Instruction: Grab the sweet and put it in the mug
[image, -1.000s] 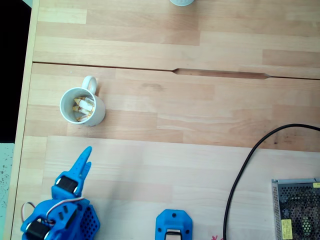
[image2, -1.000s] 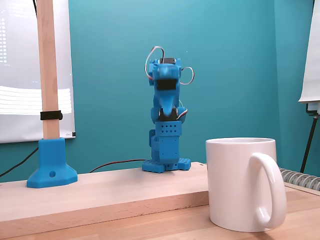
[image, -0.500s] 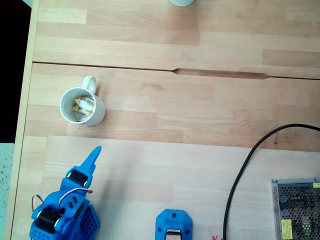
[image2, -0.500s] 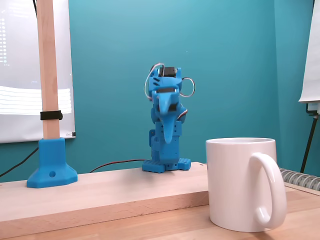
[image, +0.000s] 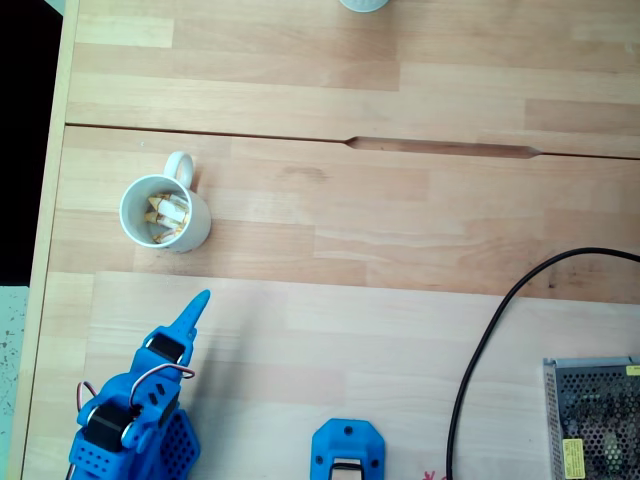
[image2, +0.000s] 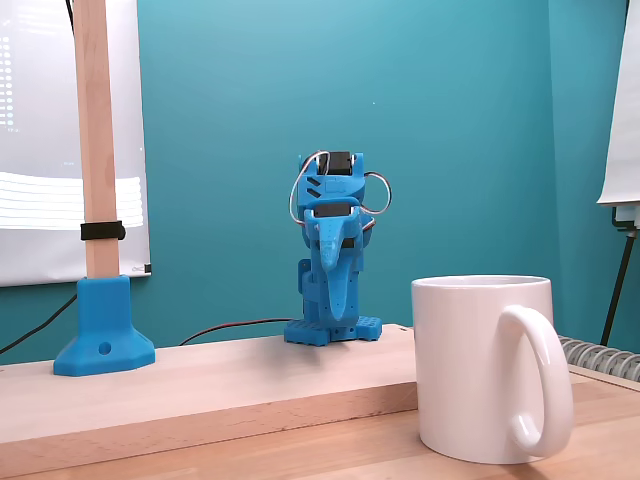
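A: State the claw (image: 199, 300) condition.
B: In the top-down fixed view its jaws are open with nothing between them. The tip points toward 1 o'clock, above bare table (image: 400, 340).
A: And in the side fixed view?
B: The claw (image2: 333, 308) hangs downward in front of the arm's base.
A: Locate the sweet (image: 167, 216).
B: It lies inside the mug (image: 201, 228), among other wrapped candies.
A: Mug position relative to the claw?
B: At 12 o'clock from the tip, apart from it, handle toward 12 o'clock.
A: Other items?
B: A black cable (image: 480, 340) at 3 o'clock.
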